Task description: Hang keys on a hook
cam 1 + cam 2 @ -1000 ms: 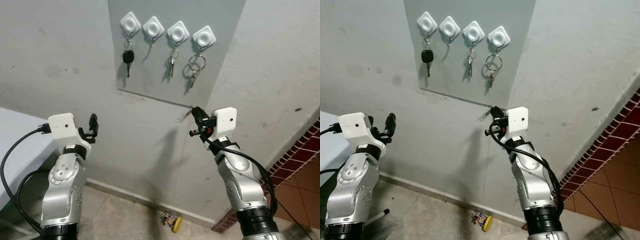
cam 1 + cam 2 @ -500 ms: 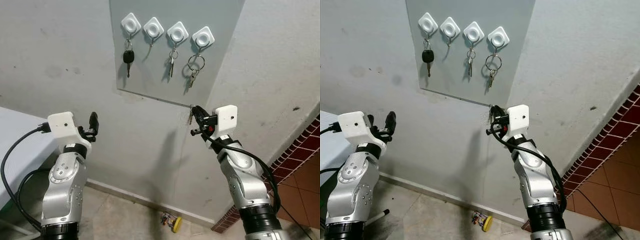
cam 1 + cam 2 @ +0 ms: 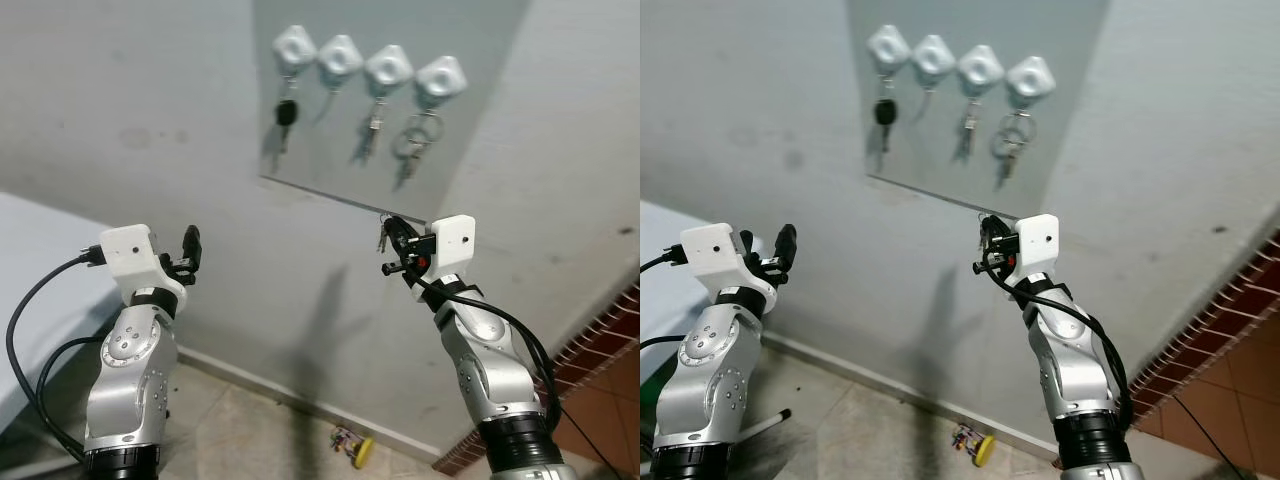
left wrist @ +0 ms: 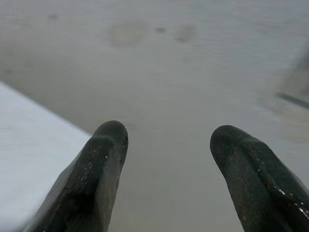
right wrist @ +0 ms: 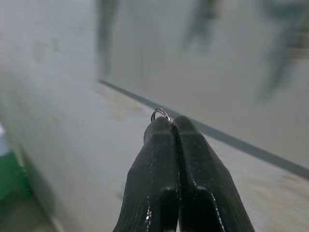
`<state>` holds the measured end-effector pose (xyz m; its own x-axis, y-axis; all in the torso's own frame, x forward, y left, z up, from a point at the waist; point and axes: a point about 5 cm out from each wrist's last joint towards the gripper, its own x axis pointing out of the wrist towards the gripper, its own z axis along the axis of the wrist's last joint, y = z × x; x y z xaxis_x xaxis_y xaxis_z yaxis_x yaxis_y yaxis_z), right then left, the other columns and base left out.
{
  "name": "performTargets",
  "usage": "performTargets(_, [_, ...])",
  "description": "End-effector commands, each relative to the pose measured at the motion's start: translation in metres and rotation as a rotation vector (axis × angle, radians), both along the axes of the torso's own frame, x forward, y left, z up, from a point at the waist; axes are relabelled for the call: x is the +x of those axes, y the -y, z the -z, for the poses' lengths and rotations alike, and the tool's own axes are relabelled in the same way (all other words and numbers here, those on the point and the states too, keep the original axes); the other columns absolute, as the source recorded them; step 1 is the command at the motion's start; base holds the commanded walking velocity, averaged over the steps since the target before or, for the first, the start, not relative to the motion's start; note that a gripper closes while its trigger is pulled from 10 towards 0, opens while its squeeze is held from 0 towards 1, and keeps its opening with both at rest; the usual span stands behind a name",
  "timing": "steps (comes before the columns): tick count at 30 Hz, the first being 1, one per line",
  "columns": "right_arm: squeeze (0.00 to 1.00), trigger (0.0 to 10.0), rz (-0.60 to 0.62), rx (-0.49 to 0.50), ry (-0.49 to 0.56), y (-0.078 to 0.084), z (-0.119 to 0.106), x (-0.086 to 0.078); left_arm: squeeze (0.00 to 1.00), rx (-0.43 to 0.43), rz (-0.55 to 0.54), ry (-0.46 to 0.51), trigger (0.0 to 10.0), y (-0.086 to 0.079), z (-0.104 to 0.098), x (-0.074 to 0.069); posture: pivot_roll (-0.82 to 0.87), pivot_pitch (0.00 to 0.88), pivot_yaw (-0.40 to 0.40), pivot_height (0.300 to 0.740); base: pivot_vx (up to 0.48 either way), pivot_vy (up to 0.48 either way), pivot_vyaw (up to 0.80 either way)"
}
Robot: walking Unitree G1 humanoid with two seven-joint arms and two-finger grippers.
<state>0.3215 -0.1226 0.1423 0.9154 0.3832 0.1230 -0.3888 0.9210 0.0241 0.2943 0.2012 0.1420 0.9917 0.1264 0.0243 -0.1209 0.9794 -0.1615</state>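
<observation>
Grey sheet-metal panel [image 3: 390, 110] is fixed flat on the pale plaster wall [image 3: 150, 120], and its lower edge runs slanting just above the right pincer [image 3: 392, 245]. Four white diamond-shaped hooks [image 3: 367, 68] sit in a row near the panel's top. The leftmost hook carries a black-headed car key [image 3: 285, 116], the second hook [image 3: 340, 57] has nothing that can be made out hanging from it, the third holds a small silver key [image 3: 375, 118], and the fourth a large silver ring with keys [image 3: 415, 135].

The right pincer is clenched on a small silver key ring with keys [image 3: 382, 234], which dangles at its tips just under the panel's bottom edge; in the right wrist view only a sliver of the ring [image 5: 160, 114] peeps out above the closed fingers [image 5: 159, 164]. Bare wall and the lower strip of panel lie open between this pincer and the hooks, well above it.

The left pincer [image 3: 190, 250] is raised apart to the left, near the bare wall, with its fingers [image 4: 99, 169] spread and holding nothing. Beside that arm lies the edge of a pale grey table [image 3: 30, 260]. Down at the foot of the wall, on the concrete floor [image 3: 260, 440], rests a small yellow object [image 3: 356, 447], and red brick tiling [image 3: 610, 330] borders the wall at the right.
</observation>
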Motion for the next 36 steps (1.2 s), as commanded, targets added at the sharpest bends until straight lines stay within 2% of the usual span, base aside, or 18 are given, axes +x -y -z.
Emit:
performTargets(1, [0.0, 10.0, 0.001, 0.004, 0.023, 0.0038, -0.0067, -0.0003, 0.0, 0.004, 0.015, 0.001, 10.0, 0.0034, -0.0027, 0.0019, -0.05, 0.0, -0.057, 0.724, 0.0, 0.364, 0.0])
performTargets(19, [0.0, 10.0, 0.004, 0.018, 0.026, 0.0027, -0.0075, -0.0006, 0.0, 0.012, 0.016, 0.003, 10.0, 0.0027, -0.0036, 0.0026, -0.04, 0.0, -0.054, 0.724, 0.0, 0.347, 0.0])
performTargets(36, [0.0, 10.0, 0.009, 0.037, 0.03, -0.0011, -0.0078, -0.0016, 0.0, 0.087, 0.046, -0.008, 10.0, 0.0048, -0.0061, 0.0045, -0.04, 0.0, -0.039, 0.724, 0.0, 0.0, 0.0])
